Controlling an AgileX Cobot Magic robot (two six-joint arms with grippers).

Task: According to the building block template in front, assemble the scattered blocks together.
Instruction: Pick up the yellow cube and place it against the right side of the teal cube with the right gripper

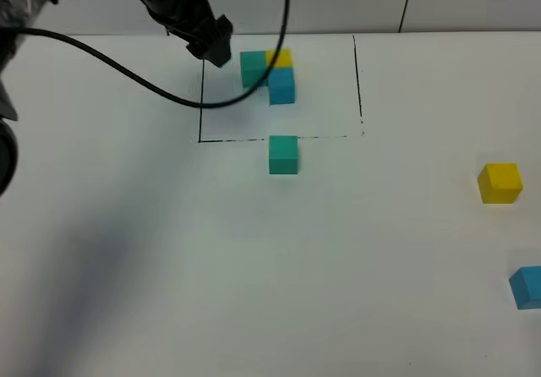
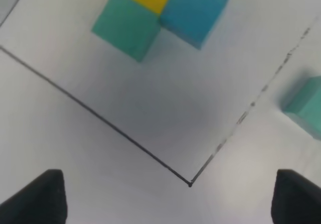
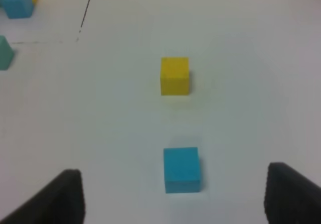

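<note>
The building block template (image 1: 269, 73) is a teal, yellow and blue L inside a thin black rectangle outline (image 1: 201, 98) at the back. It also shows in the left wrist view (image 2: 160, 13). A loose teal-green cube (image 1: 283, 155) sits just in front of the outline's front line, also in the left wrist view (image 2: 306, 106). The yellow cube (image 1: 500, 183) (image 3: 174, 76) and the sky-blue cube (image 1: 528, 286) (image 3: 181, 169) lie far right. My left gripper (image 1: 215, 49) (image 2: 171, 179) is open and empty, above the outline's left side. My right gripper (image 3: 173, 171) is open and empty, with the blue cube between its fingers in view.
A black cable (image 1: 127, 68) loops from the left arm over the table's back left. The table's back edge meets a wall just behind the template. The outline's front left corner (image 2: 189, 184) lies under the left gripper. The right arm is outside the exterior high view.
</note>
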